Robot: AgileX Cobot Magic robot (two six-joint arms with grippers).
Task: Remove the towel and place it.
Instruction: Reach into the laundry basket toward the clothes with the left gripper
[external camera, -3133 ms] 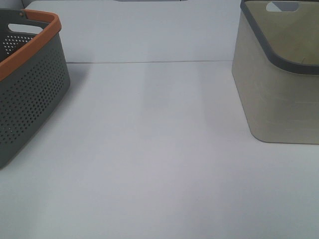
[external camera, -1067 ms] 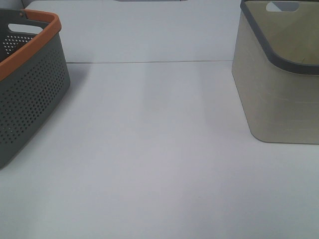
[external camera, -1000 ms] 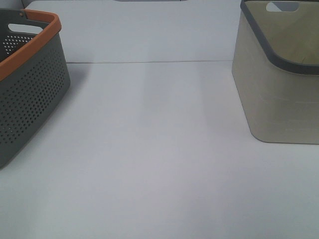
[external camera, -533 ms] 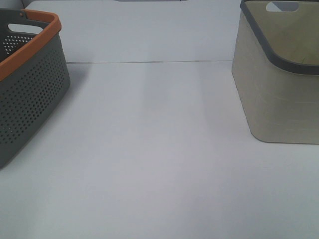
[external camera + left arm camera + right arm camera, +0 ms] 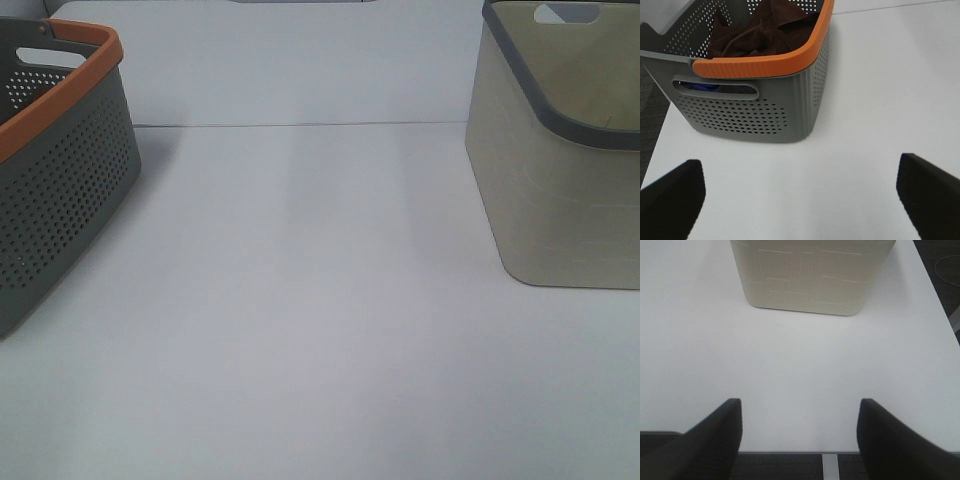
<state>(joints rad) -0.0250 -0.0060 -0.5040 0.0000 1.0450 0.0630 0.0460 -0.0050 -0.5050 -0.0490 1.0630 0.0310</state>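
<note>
Jaws on both arms apart, empty; bunched towel (image 5: 765, 30) could snag basket (image 5: 765, 66) rim, maybe dragging out something blue (image 5: 704, 88) underneath.

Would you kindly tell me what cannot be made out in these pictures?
Towel: hidden in the high view by the wall of the grey basket; cut by the left wrist picture's edge, label unseen.
Blue item: only a sliver through the handle slot, left wrist view.
Beige basket: inside partly cut off by the high view's edge; unseen from the right wrist.
</note>
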